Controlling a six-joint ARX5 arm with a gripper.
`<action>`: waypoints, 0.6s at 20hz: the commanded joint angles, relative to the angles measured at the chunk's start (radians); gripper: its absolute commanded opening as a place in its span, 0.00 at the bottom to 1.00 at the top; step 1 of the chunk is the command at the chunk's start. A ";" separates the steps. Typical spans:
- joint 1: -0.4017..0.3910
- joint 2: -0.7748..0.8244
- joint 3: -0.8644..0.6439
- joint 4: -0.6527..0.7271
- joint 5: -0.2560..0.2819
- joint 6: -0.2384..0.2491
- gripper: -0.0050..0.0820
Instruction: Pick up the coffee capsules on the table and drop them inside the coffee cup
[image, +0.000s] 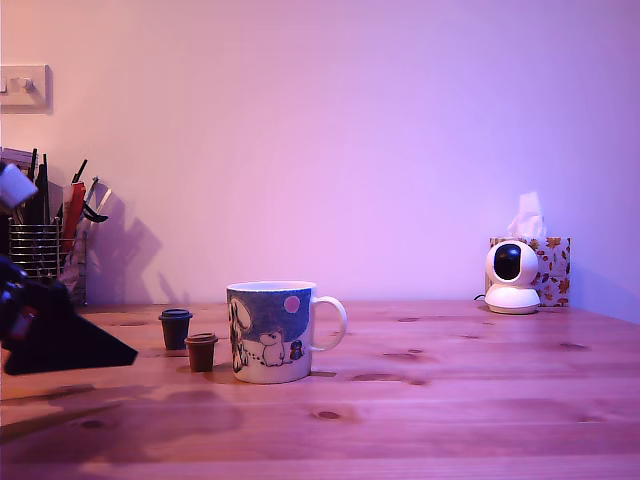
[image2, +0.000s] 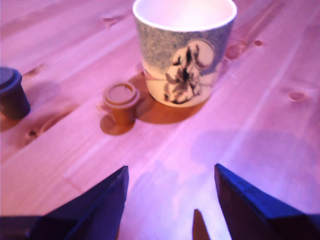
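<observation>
Gripper (image2: 170, 200) is held partly open and empty above the table (image: 480, 400), near its left edge in the exterior view. Brown capsule (image: 201, 351) and dark capsule (image: 175, 328) are seen upright beside the cup (image: 270, 331).

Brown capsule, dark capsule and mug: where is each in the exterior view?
brown capsule (image: 201, 353), exterior view, on its side wall.
dark capsule (image: 175, 330), exterior view, on its side wall.
mug (image: 270, 330), exterior view, on its printed side.

You're looking at a home desk: behind the mug (image: 270, 331) stand a pen holder (image: 45, 255), tissue box (image: 550, 268) and security camera (image: 511, 277).
</observation>
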 joint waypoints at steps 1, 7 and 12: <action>-0.005 0.054 0.009 0.058 0.002 -0.034 0.63; -0.012 0.164 0.064 0.164 0.018 -0.093 0.63; -0.046 0.229 0.127 0.180 0.021 -0.104 0.63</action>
